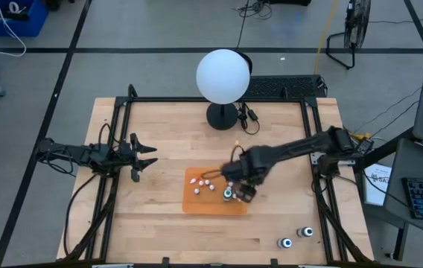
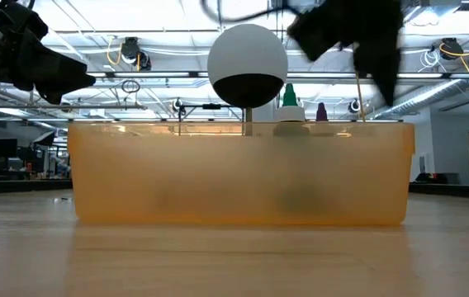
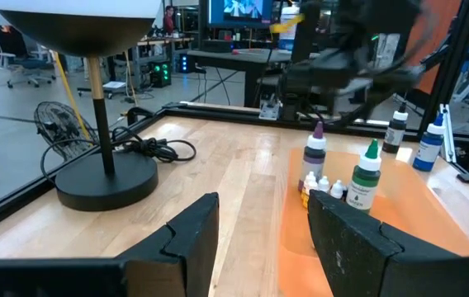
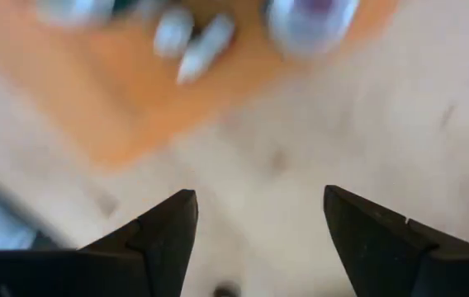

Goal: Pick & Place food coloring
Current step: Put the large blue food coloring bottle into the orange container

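The food coloring bottles are in an orange tray (image 1: 215,201) at the table's middle. A green-capped bottle (image 3: 365,177) and a purple-capped one (image 3: 315,153) stand upright on their bases, with tiny white bottles (image 3: 321,186) beside them. My right gripper (image 1: 243,193) hangs above the tray's right side, pointing down. It is open (image 4: 259,239), with only bare wood between its fingers. My left gripper (image 1: 146,156) waits open at the table's left, level, well clear of the tray.
A white globe lamp (image 1: 223,76) on a black foot stands at the far middle, its cord beside it. Two more bottles (image 1: 296,237) stand on the wood near the front right corner. A black frame runs along the table's edges.
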`<state>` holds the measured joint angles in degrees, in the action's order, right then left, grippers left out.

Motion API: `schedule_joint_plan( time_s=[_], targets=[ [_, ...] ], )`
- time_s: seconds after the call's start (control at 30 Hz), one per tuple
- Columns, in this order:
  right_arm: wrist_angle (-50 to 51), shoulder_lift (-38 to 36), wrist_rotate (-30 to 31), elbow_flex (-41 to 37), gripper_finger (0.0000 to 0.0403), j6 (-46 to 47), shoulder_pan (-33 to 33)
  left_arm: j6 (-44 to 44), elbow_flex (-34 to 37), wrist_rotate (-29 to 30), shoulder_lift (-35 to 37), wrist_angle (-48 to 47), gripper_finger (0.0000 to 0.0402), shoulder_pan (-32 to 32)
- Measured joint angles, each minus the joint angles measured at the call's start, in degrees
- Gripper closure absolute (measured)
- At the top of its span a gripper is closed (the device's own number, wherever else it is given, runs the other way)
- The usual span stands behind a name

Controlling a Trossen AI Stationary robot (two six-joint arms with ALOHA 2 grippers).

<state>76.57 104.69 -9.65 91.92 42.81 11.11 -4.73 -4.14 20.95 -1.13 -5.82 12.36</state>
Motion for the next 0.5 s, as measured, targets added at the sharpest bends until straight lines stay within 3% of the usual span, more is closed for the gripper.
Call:
schedule_joint_plan(
  time_s=[0.5],
  targets=[
    [2.4,-5.0,-2.5,0.0,0.0172,37.6,25.2,0.0,0.0,0.0,0.0,0.0,0.0215,0.0]
  ],
)
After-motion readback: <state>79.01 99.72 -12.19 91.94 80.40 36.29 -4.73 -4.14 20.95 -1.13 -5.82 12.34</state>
